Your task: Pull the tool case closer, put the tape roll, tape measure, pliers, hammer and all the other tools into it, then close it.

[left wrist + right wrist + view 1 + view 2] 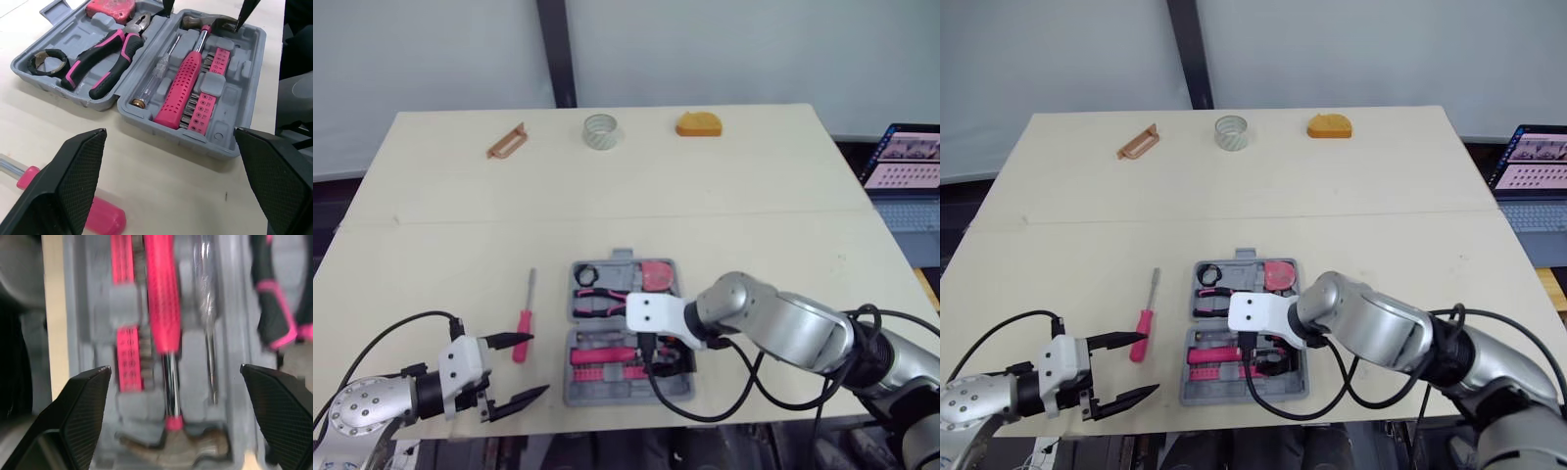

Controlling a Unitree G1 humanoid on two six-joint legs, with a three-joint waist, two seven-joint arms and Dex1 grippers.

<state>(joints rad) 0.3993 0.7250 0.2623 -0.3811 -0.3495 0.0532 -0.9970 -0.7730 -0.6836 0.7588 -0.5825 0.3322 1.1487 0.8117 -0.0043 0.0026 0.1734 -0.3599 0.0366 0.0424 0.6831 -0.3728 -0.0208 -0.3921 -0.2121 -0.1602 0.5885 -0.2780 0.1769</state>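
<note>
Right wrist view, hammer (164, 308) beneath right tool (174, 368)

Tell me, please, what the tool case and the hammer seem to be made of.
The tool case looks like matte grey moulded plastic, going by its shaped recesses. The hammer seems to have a dull metal head and shiny shaft; its pink dotted grip is probably rubber or plastic.

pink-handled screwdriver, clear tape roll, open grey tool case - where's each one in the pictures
Pink-handled screwdriver (524, 323): left eye view, upper part of its handle.
Clear tape roll (601, 141): left eye view, near wall of the ring.
Open grey plastic tool case (597, 389): left eye view, bare tray of its near half.
</note>
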